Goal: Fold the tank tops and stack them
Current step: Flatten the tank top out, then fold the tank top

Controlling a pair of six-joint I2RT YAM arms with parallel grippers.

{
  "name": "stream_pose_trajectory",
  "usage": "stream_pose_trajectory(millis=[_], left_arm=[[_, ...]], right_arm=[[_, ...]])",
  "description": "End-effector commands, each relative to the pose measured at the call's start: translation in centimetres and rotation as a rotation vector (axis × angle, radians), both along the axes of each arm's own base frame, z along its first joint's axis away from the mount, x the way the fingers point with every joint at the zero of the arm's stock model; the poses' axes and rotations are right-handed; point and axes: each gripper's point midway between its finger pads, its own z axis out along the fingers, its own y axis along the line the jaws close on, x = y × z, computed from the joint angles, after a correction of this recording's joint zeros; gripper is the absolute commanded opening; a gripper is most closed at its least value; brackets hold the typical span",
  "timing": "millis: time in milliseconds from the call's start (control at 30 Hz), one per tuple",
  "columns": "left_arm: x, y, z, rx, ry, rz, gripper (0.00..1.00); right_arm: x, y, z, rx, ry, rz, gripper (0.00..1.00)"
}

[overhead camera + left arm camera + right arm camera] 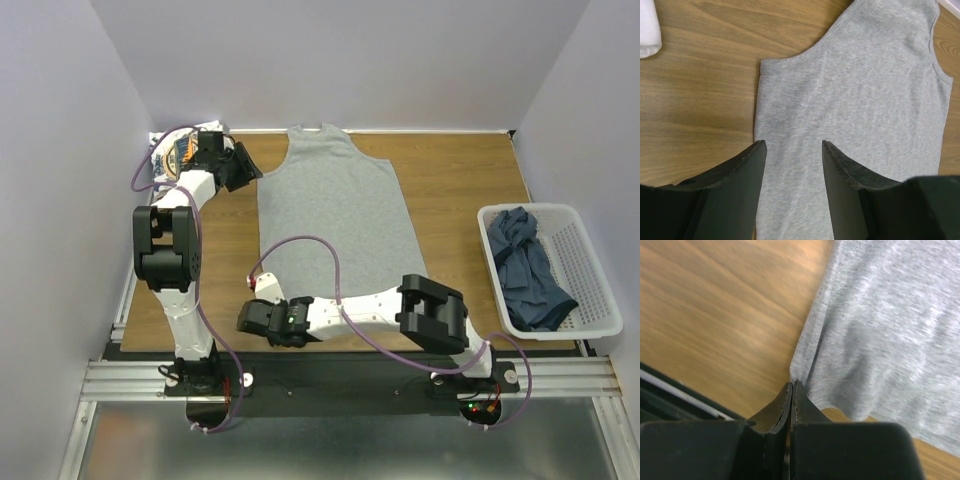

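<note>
Right gripper [792, 385] fingers clamped on near-left hem corner of grey tank top [335, 215], corner lifted slightly. Top is plain heather grey, flat on wood-grain table [450, 190]. Left gripper [792, 145] spread apart over far-left armhole edge. Off right: white mesh basket [585, 260] holding dark blue tank tops [525, 265]. Pale walls [350, 60] behind.

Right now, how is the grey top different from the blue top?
The grey top lies spread flat on the table; the blue top sits crumpled in the basket. The right tool pinches the grey top's corner; nothing holds the blue top. Neither is folded yet.
</note>
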Motion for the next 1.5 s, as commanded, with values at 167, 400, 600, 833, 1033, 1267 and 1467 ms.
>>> stream_pose_trajectory(millis=[167,400,600,833,1033,1267,1467], left_arm=[[-0.3,0.6,2.0,-0.008,-0.06,0.048,0.59],[-0.7,1.2,0.2,0.025,-0.023,0.067,0.6],[-0.5,1.4,-1.9,0.042,0.019,0.062,0.6],[-0.6,1.4,-3.8,0.08,0.062,0.069,0.59],[-0.3,1.2,-5.3,0.098,0.084,0.07,0.57],[0.8,0.5,-6.0,0.114,0.076,0.07,0.55],[0.5,0.8,-7.0,0.144,0.103,0.106,0.43]], right_arm=[[-2.7,1.9,6.2,0.228,0.051,0.131,0.0],[-3.5,1.5,7.6,0.276,0.084,0.151,0.0],[-3.8,0.9,8.0,0.295,0.1,0.136,0.0],[-3.9,0.0,7.8,0.294,0.108,0.117,0.0],[-4.0,-0.2,8.0,0.305,0.115,0.11,0.0],[-4.0,-0.7,8.3,0.311,0.116,0.101,0.0],[-4.0,-1.1,8.6,0.319,0.114,0.091,0.0]])
